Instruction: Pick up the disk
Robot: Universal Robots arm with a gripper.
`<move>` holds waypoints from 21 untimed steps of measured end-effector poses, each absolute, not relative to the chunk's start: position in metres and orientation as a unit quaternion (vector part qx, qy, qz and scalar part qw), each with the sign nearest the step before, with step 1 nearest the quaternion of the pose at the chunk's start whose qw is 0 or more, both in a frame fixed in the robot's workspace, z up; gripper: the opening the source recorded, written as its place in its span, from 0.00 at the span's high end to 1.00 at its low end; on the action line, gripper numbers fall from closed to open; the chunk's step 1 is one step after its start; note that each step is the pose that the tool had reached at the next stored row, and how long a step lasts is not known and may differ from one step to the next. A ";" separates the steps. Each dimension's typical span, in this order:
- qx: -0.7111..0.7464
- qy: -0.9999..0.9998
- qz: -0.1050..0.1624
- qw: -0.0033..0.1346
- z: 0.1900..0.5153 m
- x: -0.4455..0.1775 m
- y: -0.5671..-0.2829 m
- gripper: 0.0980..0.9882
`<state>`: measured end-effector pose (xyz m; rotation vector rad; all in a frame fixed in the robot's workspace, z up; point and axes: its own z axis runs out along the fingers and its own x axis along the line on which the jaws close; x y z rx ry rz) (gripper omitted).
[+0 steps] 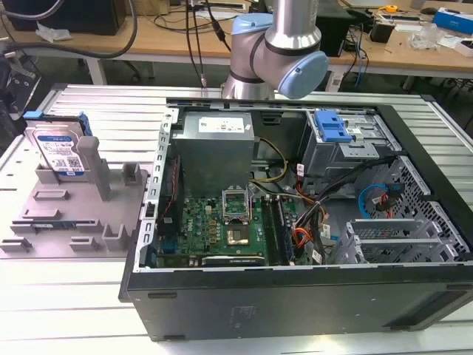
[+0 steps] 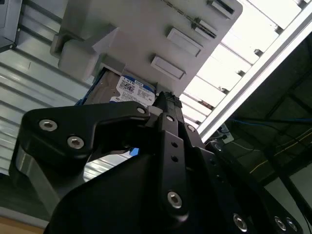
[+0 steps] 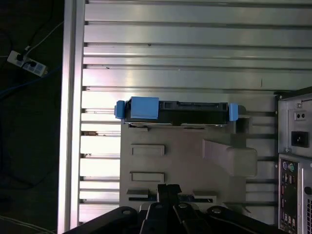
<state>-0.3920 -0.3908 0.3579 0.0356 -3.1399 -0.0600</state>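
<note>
On the grey fixture point(image 1: 66, 222) at the exterior view's left, the disk point(image 1: 63, 151) stands upright; the end effector point(image 3: 168, 187), clenched empty, hangs apart.

Your arm point(image 1: 275, 29) stands at the far side in the exterior view, a silver tube with a blue-capped joint point(image 1: 304, 72) bent at its base. Your gripper point(image 3: 168, 187) shows black in both wrist views point(image 2: 165, 97). Its fingers point(image 3: 163, 196) are pressed together with nothing between them, and the linkage bars spread out behind.
</note>
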 end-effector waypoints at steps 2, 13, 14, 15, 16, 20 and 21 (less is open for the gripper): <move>0.022 -1.000 -0.019 0.001 0.358 -0.392 -0.391 0.99; 0.182 -0.983 -0.019 0.004 0.358 -0.392 -0.391 0.99; 0.199 -0.980 -0.019 0.004 0.358 -0.392 -0.391 0.99; 0.216 -0.976 -0.019 0.004 0.358 -0.392 -0.391 0.99; 0.227 -0.974 -0.019 0.005 0.358 -0.392 -0.391 0.99; 0.269 -0.963 -0.018 0.005 0.357 -0.391 -0.391 0.99; 0.278 -0.960 -0.018 0.006 0.357 -0.391 -0.391 0.99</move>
